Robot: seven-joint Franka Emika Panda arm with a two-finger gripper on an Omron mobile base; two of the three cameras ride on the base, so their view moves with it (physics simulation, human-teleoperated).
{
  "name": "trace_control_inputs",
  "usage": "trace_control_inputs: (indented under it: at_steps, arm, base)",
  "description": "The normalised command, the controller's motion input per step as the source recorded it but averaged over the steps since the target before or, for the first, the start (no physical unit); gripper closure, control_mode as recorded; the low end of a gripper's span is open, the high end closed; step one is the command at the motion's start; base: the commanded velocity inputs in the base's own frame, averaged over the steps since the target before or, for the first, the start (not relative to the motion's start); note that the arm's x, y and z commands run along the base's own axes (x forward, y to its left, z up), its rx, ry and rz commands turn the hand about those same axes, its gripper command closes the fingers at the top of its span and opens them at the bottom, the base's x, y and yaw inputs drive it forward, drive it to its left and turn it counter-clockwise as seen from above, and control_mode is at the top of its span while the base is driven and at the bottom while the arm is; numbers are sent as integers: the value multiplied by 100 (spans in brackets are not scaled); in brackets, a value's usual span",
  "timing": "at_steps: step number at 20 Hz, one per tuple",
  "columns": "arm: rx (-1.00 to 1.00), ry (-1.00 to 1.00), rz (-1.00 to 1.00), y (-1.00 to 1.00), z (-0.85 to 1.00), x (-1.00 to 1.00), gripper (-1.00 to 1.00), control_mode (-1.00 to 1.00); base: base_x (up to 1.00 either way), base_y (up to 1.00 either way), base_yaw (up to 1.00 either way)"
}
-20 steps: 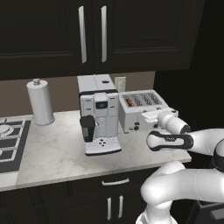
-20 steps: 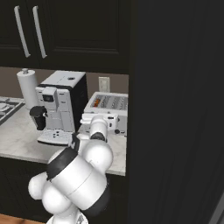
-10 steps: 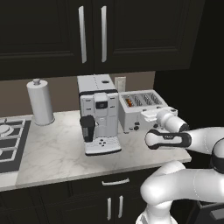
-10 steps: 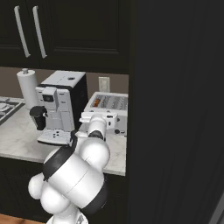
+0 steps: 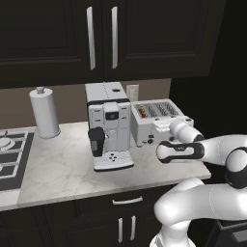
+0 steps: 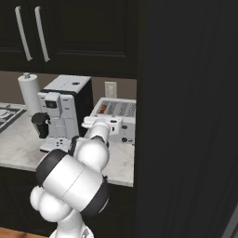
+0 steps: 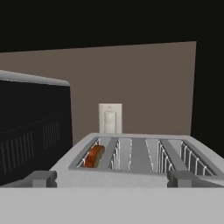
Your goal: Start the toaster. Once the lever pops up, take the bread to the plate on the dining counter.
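— Tan crust of the bread (image 7: 93, 156) sits down in the leftmost slot of the toaster (image 5: 157, 121), only its top edge showing. That toaster stands on the marble surface (image 5: 58, 169), just beside the coffee machine (image 5: 109, 124).

— What has changed for you?

— My hand has crept a little closer to the toaster's front over the last second; nothing on the surface has moved. My fingers (image 7: 112, 178) are spread wide and grip nothing, level with the toaster's near top edge.

— And the lever?

— I cannot make it out from here. I judge the toaster not yet started, so pressing the lever down is the step in hand.

— Risks?

— Nudging the toaster back toward the wall outlet (image 7: 110, 118) instead of catching the lever.
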Motion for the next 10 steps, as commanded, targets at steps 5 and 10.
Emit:
trace_control_inputs:
  at_steps: [5, 10]
  arm:
    - [0, 0, -5, 16, 7, 3, -100, -100]
    - [0, 0, -4, 13, 7, 1, -100, -100]
  base:
    - [0, 0, 0]
    - [0, 0, 0]
